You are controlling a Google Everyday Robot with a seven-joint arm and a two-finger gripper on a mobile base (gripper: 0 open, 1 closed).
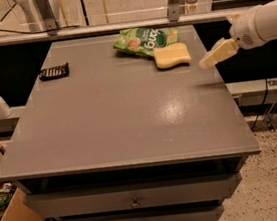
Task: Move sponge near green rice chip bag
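Gripper (217, 54) hung just over the tabletop's (119, 115) side edge, near the far corner, and carried nothing. I could not tell whether it was open or closed.

Sponge (172, 55) lay flat on the tabletop a short way inboard of the gripper and apart from it. Its far side touched the green rice chip bag (142, 39), which lay just beyond the sponge from the gripper.

Judgement: the placing step looked done, since the sponge sat against the bag. The next move called only for taking the gripper clear, up or outward off the edge, with no sweep back inboard that could nudge the sponge.

Room: the sponge and bag were close to the far edge and the corner, so there was little margin on that side. Nearer the camera from the gripper the tabletop was bare. A black ridged bar (54, 71) lay well apart, beyond the bag, toward the opposite edge.
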